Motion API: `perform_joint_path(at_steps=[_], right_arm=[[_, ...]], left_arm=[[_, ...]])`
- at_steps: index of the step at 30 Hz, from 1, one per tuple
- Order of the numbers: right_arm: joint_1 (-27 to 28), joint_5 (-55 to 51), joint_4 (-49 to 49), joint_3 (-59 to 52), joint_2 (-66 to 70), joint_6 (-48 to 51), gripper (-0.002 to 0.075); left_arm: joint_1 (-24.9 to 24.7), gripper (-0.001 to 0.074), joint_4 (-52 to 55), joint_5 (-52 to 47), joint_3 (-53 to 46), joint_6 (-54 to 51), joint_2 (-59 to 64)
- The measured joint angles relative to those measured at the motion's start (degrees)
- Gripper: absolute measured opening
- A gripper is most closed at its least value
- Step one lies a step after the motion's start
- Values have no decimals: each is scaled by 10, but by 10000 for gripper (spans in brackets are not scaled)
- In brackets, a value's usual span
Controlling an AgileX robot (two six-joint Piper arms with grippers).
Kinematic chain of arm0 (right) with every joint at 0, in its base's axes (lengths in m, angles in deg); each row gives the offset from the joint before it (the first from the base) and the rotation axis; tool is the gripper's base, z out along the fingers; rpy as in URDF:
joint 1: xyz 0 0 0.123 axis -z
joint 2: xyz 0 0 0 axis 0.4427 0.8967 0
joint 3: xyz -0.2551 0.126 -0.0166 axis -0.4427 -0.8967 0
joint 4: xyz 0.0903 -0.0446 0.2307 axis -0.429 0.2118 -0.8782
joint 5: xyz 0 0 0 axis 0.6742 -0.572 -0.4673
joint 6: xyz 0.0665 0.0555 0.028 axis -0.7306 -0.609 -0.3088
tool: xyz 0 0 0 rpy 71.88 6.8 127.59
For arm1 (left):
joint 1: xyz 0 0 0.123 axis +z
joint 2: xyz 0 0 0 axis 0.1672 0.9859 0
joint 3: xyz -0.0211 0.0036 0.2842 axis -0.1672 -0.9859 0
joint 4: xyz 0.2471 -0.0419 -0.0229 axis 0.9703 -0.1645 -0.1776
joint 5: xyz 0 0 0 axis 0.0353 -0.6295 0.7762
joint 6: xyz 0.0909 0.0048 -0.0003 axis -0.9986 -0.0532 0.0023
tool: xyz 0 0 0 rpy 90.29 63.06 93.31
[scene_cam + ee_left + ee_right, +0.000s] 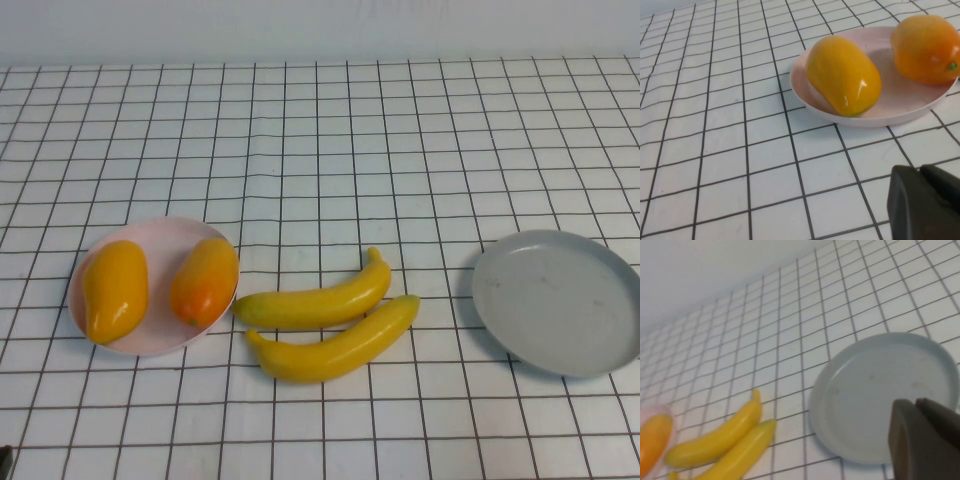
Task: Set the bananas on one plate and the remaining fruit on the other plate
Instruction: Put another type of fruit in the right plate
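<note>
Two bananas lie side by side on the cloth, one (318, 300) just behind the other (338, 345), between the plates. The pink plate (155, 342) at the left holds both orange-yellow fruits, a yellower one (114, 290) and a redder one (204, 280). The grey plate (560, 300) at the right is empty. My left gripper (919, 170) is shut and empty over the cloth, short of the pink plate (900, 95). My right gripper (915, 402) is shut and empty high in the air, short of the grey plate (875, 390). Only a tip of my left gripper shows in the high view.
A white cloth with a black grid (320, 130) covers the whole table up to a pale wall at the back. The bananas' left ends lie close to the pink plate's rim. In the right wrist view the bananas (715, 440) lie left of the grey plate.
</note>
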Motion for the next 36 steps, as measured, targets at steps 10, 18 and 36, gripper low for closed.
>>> perform_joint_path(at_steps=[10,18,36], right_arm=[[0,-45,38,98,199,76,-16],[-16,-224,38,246,415,216,-16],[-315,-267,159,480,722,445,443]], left_arm=[[0,0,0,0,0,0,0],[0,0,0,0,0,0,0],[0,-1,0,0,0,0,0]])
